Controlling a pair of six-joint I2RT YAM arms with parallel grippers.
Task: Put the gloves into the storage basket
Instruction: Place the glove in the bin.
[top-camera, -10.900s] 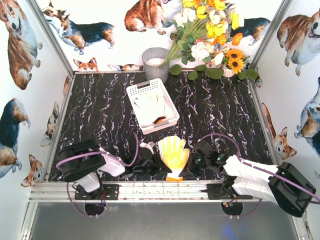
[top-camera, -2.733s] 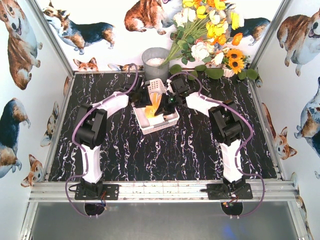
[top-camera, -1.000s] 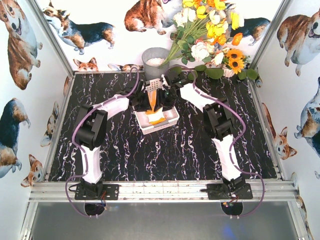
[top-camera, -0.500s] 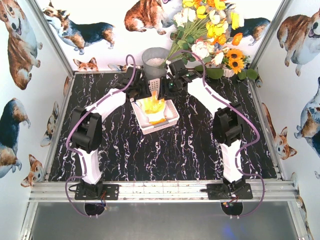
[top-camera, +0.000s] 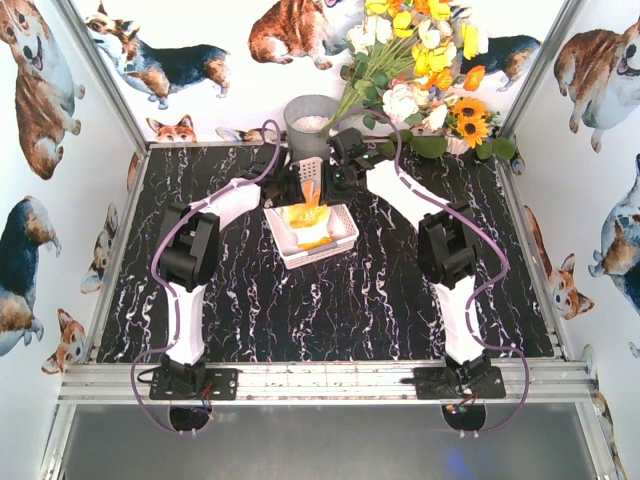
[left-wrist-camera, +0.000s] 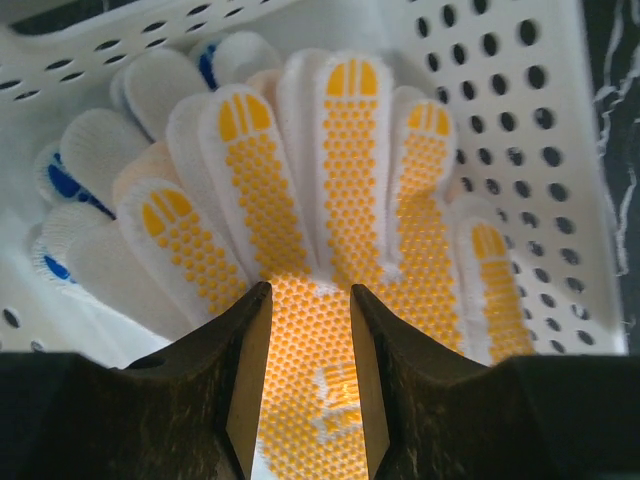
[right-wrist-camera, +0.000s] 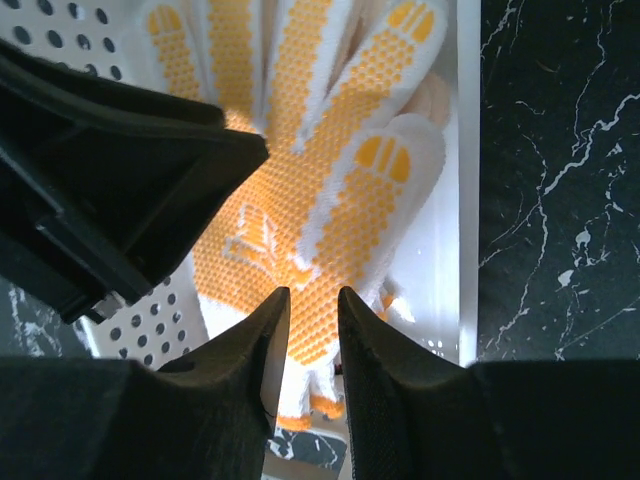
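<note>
The white storage basket (top-camera: 343, 238) stands on the table's far middle. A yellow-dotted glove (top-camera: 309, 214) with orange trim lies palm up in it, over blue-palmed and cream gloves (left-wrist-camera: 70, 180). Its finger end rises toward the basket's far wall. My left gripper (top-camera: 291, 185) and right gripper (top-camera: 335, 180) hover close together over that far end. In the left wrist view the gripper (left-wrist-camera: 310, 290) stands open, with the yellow glove's (left-wrist-camera: 340, 190) palm flat beneath the gap. The right gripper (right-wrist-camera: 313, 292) also stands open by a narrow gap above the yellow glove (right-wrist-camera: 300, 200).
A grey round pot (top-camera: 311, 125) stands just behind the basket, and a bunch of flowers (top-camera: 420, 70) leans at the back right. Black marble tabletop (top-camera: 400, 280) surrounds the basket. Corgi-print walls close in the sides.
The yellow glove, a second ago hanging upright between both grippers, now lies spread in the basket. Both grippers have opened slightly and shifted a little over the basket's far end.
</note>
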